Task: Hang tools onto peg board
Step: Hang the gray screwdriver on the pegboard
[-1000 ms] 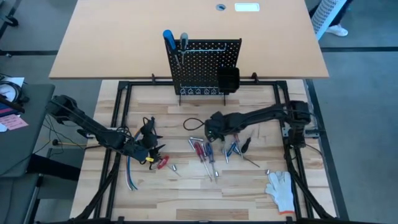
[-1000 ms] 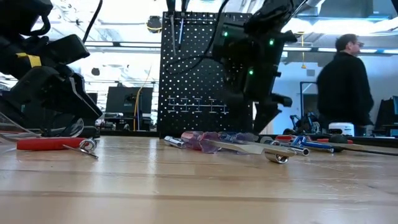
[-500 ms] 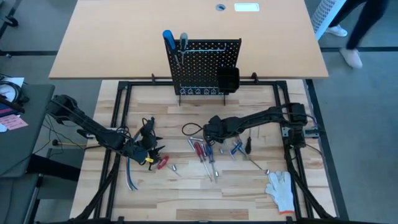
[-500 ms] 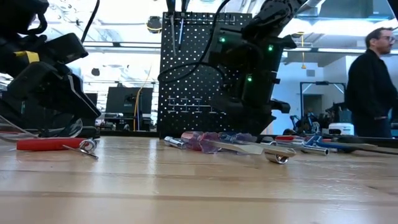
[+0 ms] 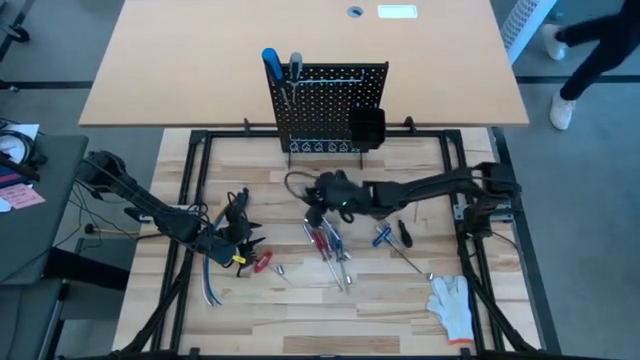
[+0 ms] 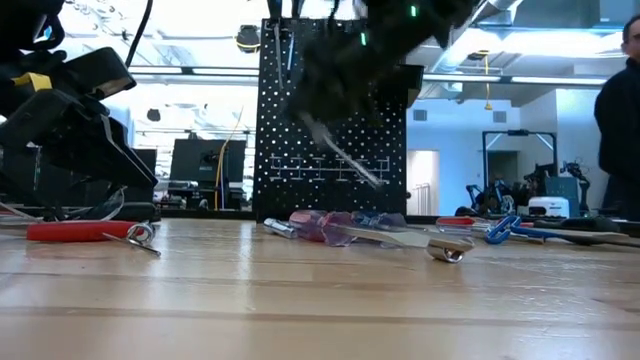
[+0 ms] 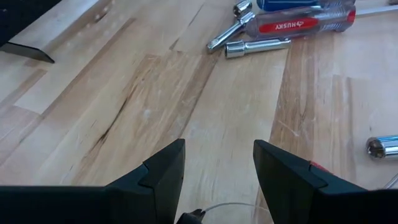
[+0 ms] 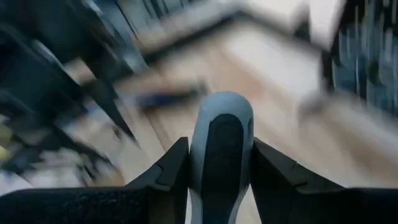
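Two screwdrivers, one with a blue handle (image 5: pixel 270 60) and one with a grey handle (image 5: pixel 296 63), hang at the upper left corner of the peg board (image 5: pixel 330 95), which stands upright at the far edge of the table (image 5: pixel 300 320). A small black bin (image 5: pixel 367 128) is fixed to the board's right side; what it holds cannot be told.

The right gripper (image 5: pixel 322 192) is raised above the table just in front of the board, its fingers clamped on a grey-handled screwdriver (image 8: pixel 221 143). In the low view the thin shaft (image 6: pixel 345 155) slants down across the board's face.

The left gripper (image 5: pixel 243 238) sits low at the table's left, fingers (image 7: pixel 165 171) apart with nothing between them, over bare wood. Just beside it lies a red-handled tool (image 5: pixel 260 262).

Most of the other tools lie flat mid-table: a cluster of red and blue screwdrivers (image 5: pixel 328 245), a blue-handled one (image 5: pixel 381 237) and a black-handled one (image 5: pixel 405 233) to its right. A white glove (image 5: pixel 452 305) lies near the front right corner.
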Tool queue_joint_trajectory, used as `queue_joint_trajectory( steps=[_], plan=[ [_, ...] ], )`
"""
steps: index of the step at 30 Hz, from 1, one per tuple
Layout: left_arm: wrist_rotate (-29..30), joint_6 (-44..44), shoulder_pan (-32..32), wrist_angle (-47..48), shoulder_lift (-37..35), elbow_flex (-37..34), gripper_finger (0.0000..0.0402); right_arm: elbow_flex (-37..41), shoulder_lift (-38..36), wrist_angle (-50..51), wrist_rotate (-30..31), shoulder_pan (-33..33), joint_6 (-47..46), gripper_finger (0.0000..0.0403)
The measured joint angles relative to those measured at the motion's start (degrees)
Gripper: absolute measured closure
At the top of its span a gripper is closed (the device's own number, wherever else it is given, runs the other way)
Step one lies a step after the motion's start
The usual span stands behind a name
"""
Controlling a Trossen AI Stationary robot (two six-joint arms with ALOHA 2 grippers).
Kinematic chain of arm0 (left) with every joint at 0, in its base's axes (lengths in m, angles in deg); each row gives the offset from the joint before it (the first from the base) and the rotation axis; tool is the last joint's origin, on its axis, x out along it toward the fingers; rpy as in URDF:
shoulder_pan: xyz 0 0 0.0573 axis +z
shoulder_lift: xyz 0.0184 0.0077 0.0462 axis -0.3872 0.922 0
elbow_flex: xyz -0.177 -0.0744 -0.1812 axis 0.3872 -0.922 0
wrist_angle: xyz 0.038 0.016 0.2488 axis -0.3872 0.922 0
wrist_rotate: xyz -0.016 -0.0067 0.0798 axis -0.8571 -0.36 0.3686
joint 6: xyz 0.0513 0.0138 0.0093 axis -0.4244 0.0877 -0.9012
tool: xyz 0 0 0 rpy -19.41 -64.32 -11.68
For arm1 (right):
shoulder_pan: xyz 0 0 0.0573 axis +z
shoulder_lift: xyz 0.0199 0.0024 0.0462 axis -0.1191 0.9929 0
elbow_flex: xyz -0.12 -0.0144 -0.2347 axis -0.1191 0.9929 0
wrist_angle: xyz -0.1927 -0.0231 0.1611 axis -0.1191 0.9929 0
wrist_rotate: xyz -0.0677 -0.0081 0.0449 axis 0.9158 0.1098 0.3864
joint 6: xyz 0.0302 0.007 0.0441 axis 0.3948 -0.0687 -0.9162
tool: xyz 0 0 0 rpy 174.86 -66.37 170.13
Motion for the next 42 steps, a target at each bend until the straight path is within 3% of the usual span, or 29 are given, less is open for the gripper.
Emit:
queue_joint_trajectory(
  steps=[6, 13, 22, 30, 35, 42],
  plan=[
    [0.1, 0.3, 0.0, 0.0, 0.0, 0.0, 0.0217, -10.3, -5.2, -5.0, -0.1, -0.9, 14.0, 0.027],
    [0.3, 0.4, 0.0, -0.1, 0.0, 0.0, 0.0217, -23.4, -5.2, -5.7, 0.6, -5.8, 26.7, 0.027],
    [0.3, 0.3, 0.0, 0.0, 0.0, 0.0, 0.0217, -24.0, -5.2, -20.4, 0.8, -13.9, 29.3, 0.027],
    [0.3, 0.3, 0.0, 0.0, 0.0, 0.0, 0.0217, -24.0, -1.6, -29.6, 0.7, -16.6, 29.4, 0.027],
    [0.3, 0.3, 0.0, 0.0, 0.0, 0.0, 0.0217, -24.5, 0.1, -33.1, 0.5, -18.3, 29.7, 0.027],
    [0.4, 0.3, 0.0, 0.2, 0.0, 0.0, 0.0217, -24.4, 0.2, -29.0, -0.6, -17.9, 29.9, 0.027]
  ],
)
